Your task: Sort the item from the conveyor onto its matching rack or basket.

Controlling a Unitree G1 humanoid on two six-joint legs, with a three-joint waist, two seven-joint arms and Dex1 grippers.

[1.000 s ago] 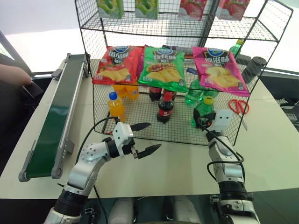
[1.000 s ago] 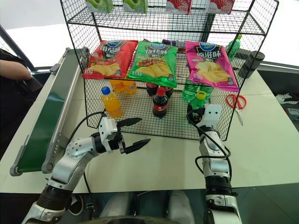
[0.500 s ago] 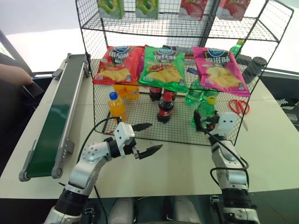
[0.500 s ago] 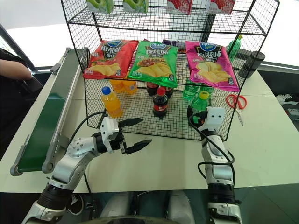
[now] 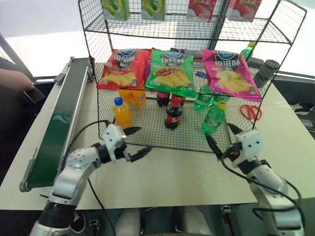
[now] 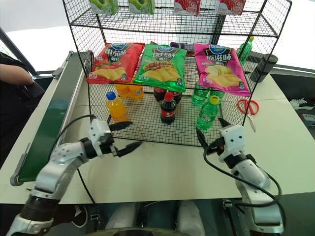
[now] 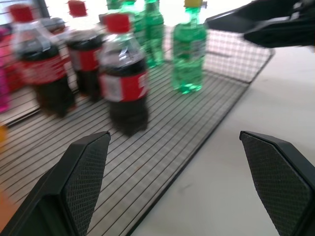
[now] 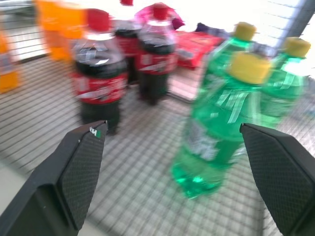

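The item, a green soda bottle (image 5: pixel 212 118) with a yellow cap, stands upright and free in the black wire basket (image 5: pixel 192 136) at the bottom of the rack, near its front right corner. My right gripper (image 5: pixel 219 132) is open just outside the basket's front wall, a little short of the bottle. In the right wrist view the bottle (image 8: pixel 220 123) stands between its spread fingers (image 8: pixel 74 167), untouched. Over the table at the basket's front left, my left gripper (image 5: pixel 144 139) is open and empty. The conveyor (image 5: pixel 59 125) runs along the table's left side with nothing on its belt.
A cola bottle (image 5: pixel 173 113), an orange-drink bottle (image 5: pixel 122 112) and more green bottles (image 5: pixel 204 98) stand in the basket. Chip bags (image 5: pixel 170 71) lie on the shelf above. Red scissors (image 5: pixel 251 112) lie at the right. A person's hand (image 5: pixel 12 78) rests beyond the conveyor.
My right gripper opened, let go of the green bottle and drew back out of the basket toward me. My left gripper moved to the left. The bottle stays standing in the basket.
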